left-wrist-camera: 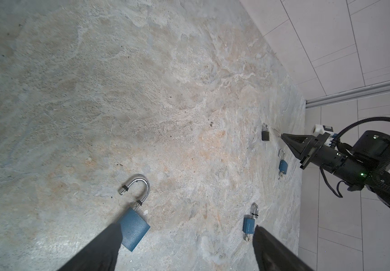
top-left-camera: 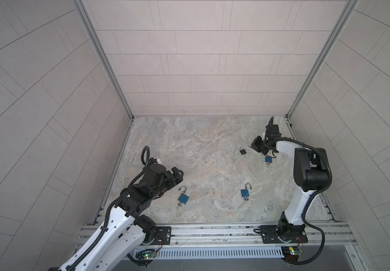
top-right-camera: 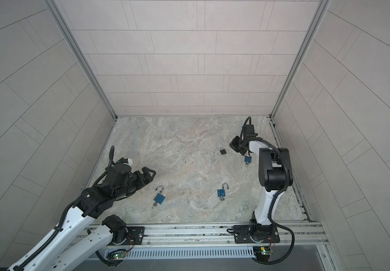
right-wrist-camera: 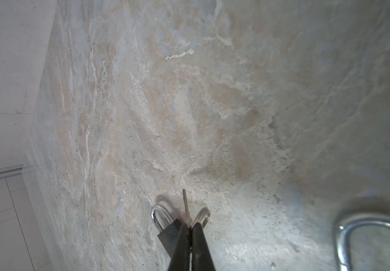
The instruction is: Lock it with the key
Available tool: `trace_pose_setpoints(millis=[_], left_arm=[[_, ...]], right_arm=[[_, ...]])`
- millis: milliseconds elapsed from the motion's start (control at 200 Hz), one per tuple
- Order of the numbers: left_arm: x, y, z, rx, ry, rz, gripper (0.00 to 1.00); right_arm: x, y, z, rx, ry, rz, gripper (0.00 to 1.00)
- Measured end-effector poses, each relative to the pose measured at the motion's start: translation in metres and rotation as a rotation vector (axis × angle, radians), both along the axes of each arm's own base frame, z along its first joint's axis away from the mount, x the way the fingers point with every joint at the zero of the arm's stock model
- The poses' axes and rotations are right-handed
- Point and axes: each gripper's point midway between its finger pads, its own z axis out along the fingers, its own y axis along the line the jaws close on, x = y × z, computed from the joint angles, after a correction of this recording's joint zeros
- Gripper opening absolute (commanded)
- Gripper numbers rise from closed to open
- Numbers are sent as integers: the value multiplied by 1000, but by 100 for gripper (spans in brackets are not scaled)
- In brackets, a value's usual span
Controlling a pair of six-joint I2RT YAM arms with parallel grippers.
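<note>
As the right claw [right-wrist-camera: 190, 227] grips the key [right-wrist-camera: 185, 201] by its head, we see the thin grey metal blade jutting straight out beyond the closed tips, with a silver split ring [right-wrist-camera: 203, 214] showing beside it. The key is held over the far right of the marbled surface [top-left-camera: 201, 145]. It is just beside the small black padlock [top-left-camera: 243, 150] but apart from it, as the left wrist view shows. That padlock lies flat, its body dark and its shackle bright. A blue padlock [top-left-camera: 268, 159] lies close under the same arm, and a second blue padlock [top-left-camera: 245, 193] nearer the middle. On the left, the left claw [top-left-camera: 179, 175] is released, fingers [left-wrist-camera: 104, 246] spread wide and holding nothing, near a third blue padlock [top-left-camera: 183, 198] whose silver shackle is swung open.
</note>
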Motion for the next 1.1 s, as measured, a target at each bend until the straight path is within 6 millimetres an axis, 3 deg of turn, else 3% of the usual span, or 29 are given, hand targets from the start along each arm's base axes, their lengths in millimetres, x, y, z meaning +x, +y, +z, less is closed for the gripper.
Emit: trace_pose_setpoints(millis=[310,746,841,886,906,1101], left_arm=[[-4,4,-7,21,20,4,95],[-4,10,0,49,-35,-2,97],[-4,15,3,75,-48,7,99],[-4,18,4,89,-51,10,99],[-4,19,5,95,-53,12,99],[-3,25,0,165,-32,10,99]], right_arm=[[-6,4,-13,15,25,-10,9],[-16,8,-24,13,64,-4,31],[-16,8,-22,12,55,3,44],[-16,8,-19,8,52,2,71],[-17,8,-18,9,51,6,97],[-33,2,1,-57,48,29,99]])
